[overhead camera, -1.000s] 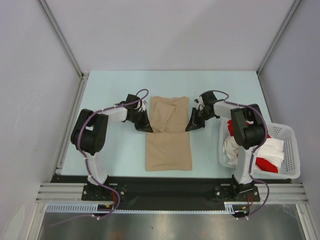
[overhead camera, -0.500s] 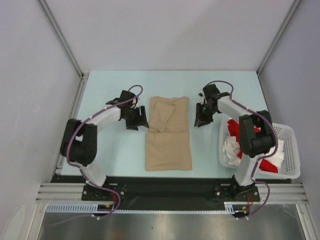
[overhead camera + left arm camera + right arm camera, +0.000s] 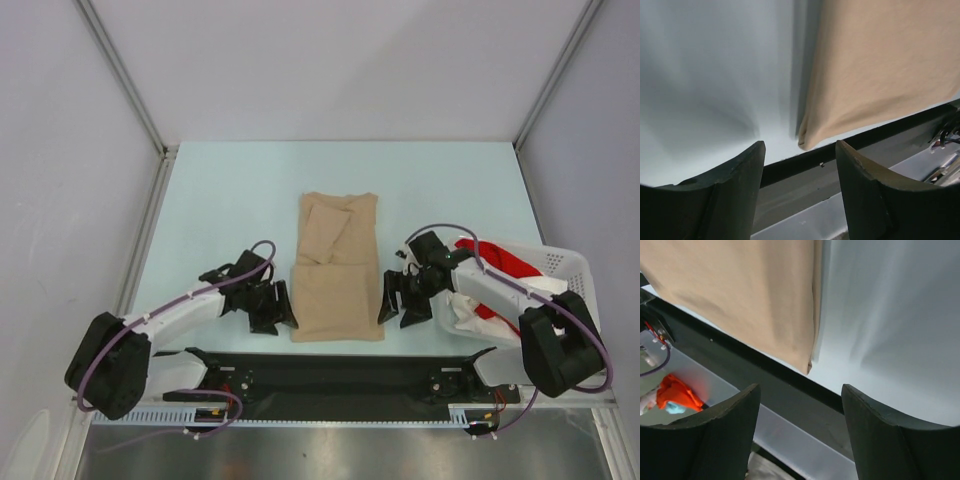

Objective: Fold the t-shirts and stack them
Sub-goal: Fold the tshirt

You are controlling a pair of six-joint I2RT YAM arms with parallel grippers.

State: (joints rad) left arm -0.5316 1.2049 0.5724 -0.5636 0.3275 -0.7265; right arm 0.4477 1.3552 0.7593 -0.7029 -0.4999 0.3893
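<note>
Beige t-shirt (image 3: 338, 275) lies lengthwise; left fingers (image 3: 735, 200) and right fingers (image 3: 715, 435), spread wide and empty, flank its near corners.

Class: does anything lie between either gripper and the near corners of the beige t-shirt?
Nothing visible does. The left gripper and right gripper flank the beige t-shirt at its near corners, jaws open, with only bare table between.

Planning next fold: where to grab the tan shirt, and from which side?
Likely pinch the shirt at both near corners, each from its outer side. It lies flat in a long strip, folded side edges facing the open jaws.
</note>
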